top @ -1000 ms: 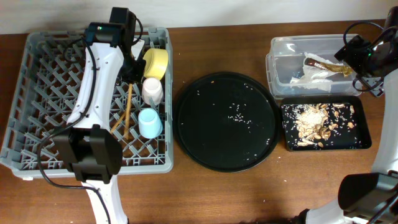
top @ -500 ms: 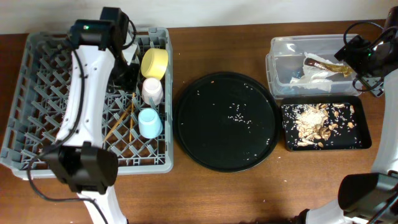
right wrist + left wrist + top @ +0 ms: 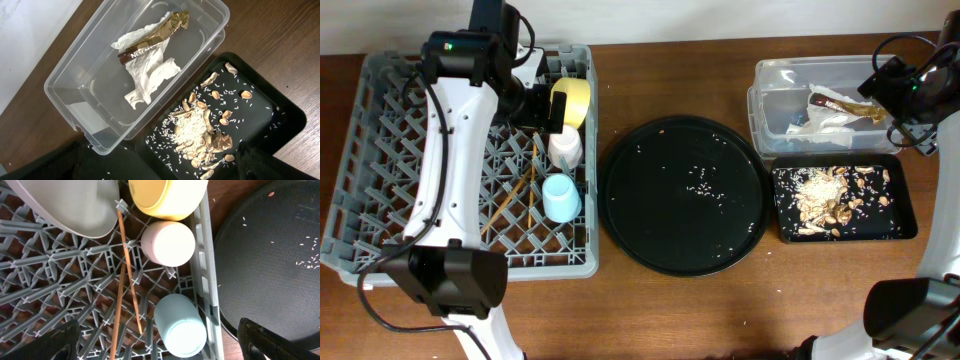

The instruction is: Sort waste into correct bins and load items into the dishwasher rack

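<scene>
Wooden chopsticks (image 3: 130, 275) aslant across grey rack (image 3: 205, 265)

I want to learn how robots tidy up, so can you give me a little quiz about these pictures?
1. True or false: the pink cup sits in the grey rack.
2. Where is the snack wrapper? A) clear tub B) blue cup C) yellow bowl
3. Fill in: the food scraps lie in the shallow black ____.
Key: 1 true; 2 A; 3 tray.
</scene>
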